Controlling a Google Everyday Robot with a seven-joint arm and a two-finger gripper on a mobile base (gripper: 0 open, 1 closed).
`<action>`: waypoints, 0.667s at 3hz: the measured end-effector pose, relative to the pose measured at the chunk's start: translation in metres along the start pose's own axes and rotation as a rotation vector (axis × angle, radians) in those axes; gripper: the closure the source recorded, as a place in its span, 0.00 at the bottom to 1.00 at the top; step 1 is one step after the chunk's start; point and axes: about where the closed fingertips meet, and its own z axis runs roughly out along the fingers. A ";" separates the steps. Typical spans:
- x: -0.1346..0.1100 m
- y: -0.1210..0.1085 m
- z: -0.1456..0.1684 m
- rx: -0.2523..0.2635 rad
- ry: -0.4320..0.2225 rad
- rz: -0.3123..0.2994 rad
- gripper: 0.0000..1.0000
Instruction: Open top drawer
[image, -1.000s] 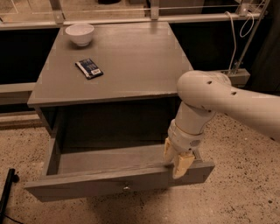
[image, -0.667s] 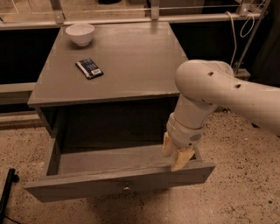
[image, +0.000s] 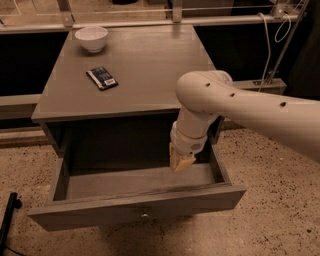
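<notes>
The grey top drawer stands pulled far out of the grey cabinet, its inside bare and open to view. A small round metal knob sits at the centre of its front. My gripper hangs from the white arm above the drawer's right rear part, pointing down, and touches nothing that I can see. It holds nothing.
On the cabinet top lie a white bowl at the far left and a dark flat packet. A black object stands on the speckled floor at the lower left. Rails and cables run behind the cabinet.
The gripper has left the drawer's front right edge and moved back and to the left over the drawer. The drawer stays pulled out.
</notes>
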 end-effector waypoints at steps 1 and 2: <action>0.004 -0.013 0.036 0.084 -0.039 0.048 1.00; -0.007 -0.002 0.063 0.113 -0.117 0.110 1.00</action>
